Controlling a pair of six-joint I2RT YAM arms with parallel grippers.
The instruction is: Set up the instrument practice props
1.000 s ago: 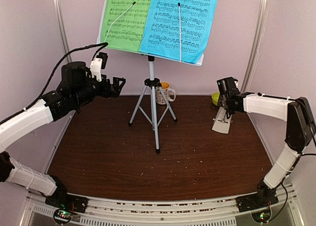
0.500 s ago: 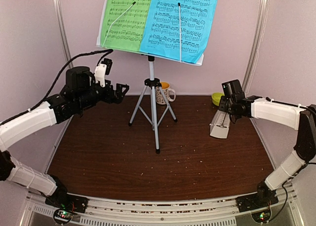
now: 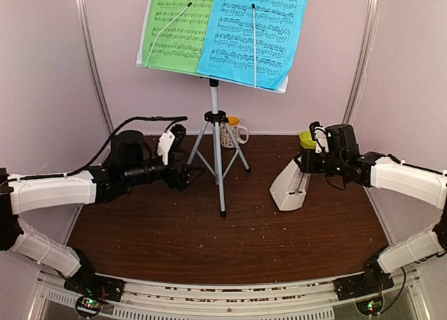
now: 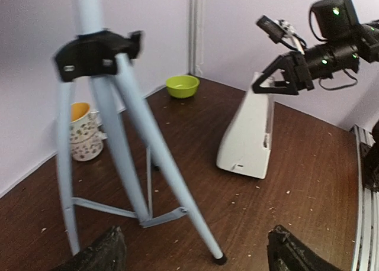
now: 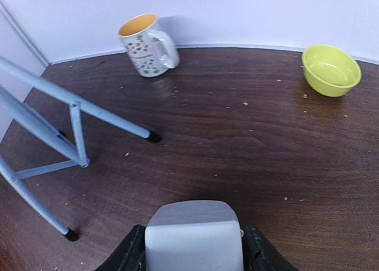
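White metronome (image 3: 290, 187) sits on the table (image 3: 209, 243), right of the music stand (image 3: 216, 135). Its top is under the right gripper (image 3: 309, 159), and the bowl (image 3: 304, 135) is half hidden behind.

Left wrist: stand's top cut off. Left gripper (image 4: 195, 256) spread wide, empty, with a tripod foot (image 4: 219, 259) between the tips.

Right wrist: fingers (image 5: 127, 253) clamp the metronome's top; its base is out of frame.

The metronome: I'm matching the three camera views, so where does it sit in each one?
Top external: metronome, right of centre.
Left wrist: metronome, right of centre, middle height.
Right wrist: metronome, top only, bottom edge, centre.
Shared landmark: lime-green bowl, in all three.
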